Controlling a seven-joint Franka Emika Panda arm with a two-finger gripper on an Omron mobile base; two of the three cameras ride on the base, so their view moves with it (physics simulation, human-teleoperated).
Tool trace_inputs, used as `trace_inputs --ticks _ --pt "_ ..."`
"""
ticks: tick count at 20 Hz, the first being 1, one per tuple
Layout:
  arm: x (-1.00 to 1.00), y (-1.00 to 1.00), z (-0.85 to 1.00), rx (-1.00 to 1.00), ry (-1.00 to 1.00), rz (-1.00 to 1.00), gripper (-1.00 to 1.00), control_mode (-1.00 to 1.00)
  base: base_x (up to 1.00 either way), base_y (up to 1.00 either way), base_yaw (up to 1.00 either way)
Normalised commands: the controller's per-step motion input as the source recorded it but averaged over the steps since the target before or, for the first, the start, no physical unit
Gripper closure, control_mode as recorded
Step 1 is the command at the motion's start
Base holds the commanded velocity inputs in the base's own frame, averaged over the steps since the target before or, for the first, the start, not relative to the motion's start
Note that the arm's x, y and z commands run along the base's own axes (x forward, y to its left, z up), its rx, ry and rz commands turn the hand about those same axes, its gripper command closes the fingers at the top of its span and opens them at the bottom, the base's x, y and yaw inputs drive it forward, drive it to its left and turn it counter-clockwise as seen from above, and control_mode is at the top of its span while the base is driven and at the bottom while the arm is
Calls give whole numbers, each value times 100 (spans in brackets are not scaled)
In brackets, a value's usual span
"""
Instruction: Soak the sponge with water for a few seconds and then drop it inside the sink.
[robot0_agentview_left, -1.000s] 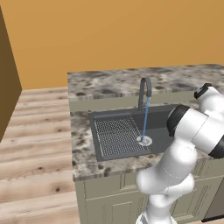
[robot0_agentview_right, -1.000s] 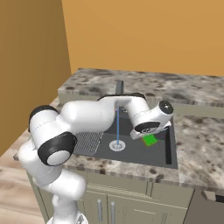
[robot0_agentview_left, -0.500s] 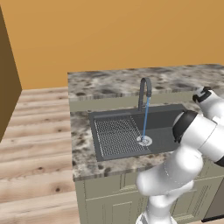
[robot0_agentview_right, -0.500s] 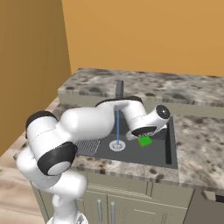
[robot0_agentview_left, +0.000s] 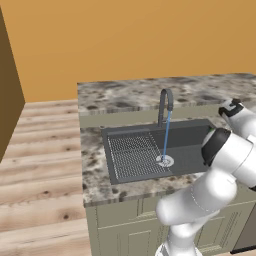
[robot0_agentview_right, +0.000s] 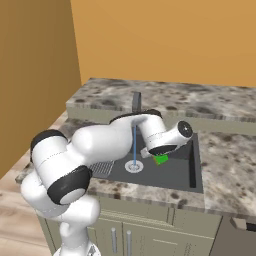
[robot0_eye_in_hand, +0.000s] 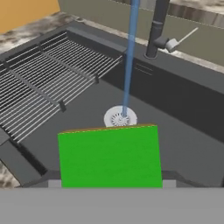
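sponge (robot0_eye_in_hand: 109, 155) clamped in gripper (robot0_agentview_right: 156, 156) above sink (robot0_agentview_right: 192, 172) | beside water (robot0_eye_in_hand: 130, 57), not under it | soak, drop left

No text, label, brand, number or sign can be read anywhere.

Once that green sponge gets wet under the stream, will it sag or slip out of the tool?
The sponge shows as a flat, square-edged slab with no droop, so it probably stays fairly stiff. The tool is shut on it, so slipping looks unlikely. It sits beside the water, not under it, and would likely land flat in the sink.
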Motion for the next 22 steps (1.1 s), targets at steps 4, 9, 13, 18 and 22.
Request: trace_inputs --ticks 4,9,13,18,22 --pt "16 33 -1 1 -9 4 100 -100 0 0 0" --pt "25 36 -23 0 -4 3 100 -100 0 0 0" --pt "33 35 -30 0 0 2 100 -100 0 0 0" --pt "24 29 -21 0 0 1 100 -100 0 0 0" --pt "23 18 -28 0 0 0 100 -100 0 0 0"
